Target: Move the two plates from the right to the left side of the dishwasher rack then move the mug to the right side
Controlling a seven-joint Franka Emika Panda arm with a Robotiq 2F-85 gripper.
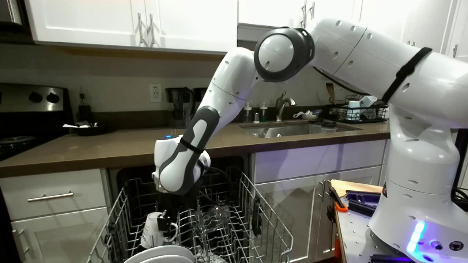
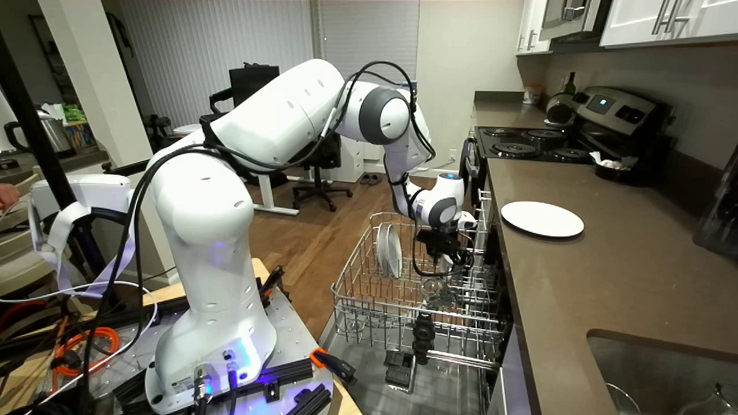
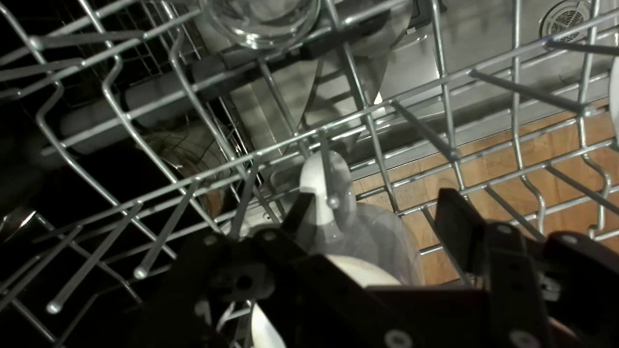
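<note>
The white mug (image 1: 150, 232) leans in the dishwasher rack (image 1: 270, 210), with its handle toward my gripper (image 1: 166, 221). In the wrist view my gripper (image 3: 375, 208) is open, its fingers spread wide. The mug's handle (image 3: 316, 179) is beside the left finger, and part of the mug is hidden under the gripper. I cannot tell if a finger touches it. The two white plates (image 2: 388, 251) stand upright together in the rack, apart from the gripper. They also show at the bottom of an exterior view (image 1: 164, 252).
A clear glass (image 1: 221, 212) sits in the rack near the gripper; it also shows in the wrist view (image 3: 261, 21). Upright tines surround the mug. The counter edge (image 1: 226, 150) runs behind the arm. A lone white plate (image 2: 542, 219) lies on the counter.
</note>
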